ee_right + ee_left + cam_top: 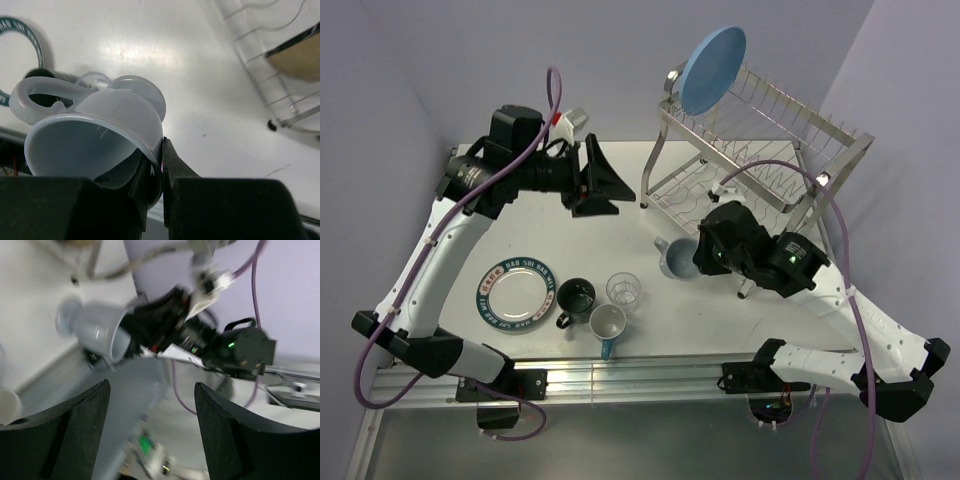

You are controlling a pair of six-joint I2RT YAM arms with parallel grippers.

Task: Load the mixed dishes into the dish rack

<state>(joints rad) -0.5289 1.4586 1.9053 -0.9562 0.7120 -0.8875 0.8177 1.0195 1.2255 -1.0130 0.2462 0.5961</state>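
My right gripper (703, 252) is shut on the rim of the light-blue cup (676, 259) and holds it tilted in front of the dish rack (775, 150). In the right wrist view the fingers (172, 160) pinch the cup's wall (110, 120). The large light-blue plate (713, 68) stands in the rack's top tier. My left gripper (596, 180) is open and empty at the back middle, and its wrist view shows the cup (95, 332) a short way beyond it. The lettered plate (517, 293), dark mug (576, 298), clear glass (624, 290) and white-and-blue mug (607, 325) sit at the front. The black bowl is in the rack, at the right edge of the right wrist view.
The rack's lower tier (705, 190) lies just behind the held cup. A metal rail (620, 380) runs along the near table edge. Purple cables (820, 200) loop over both arms. Walls close in the back and the sides.
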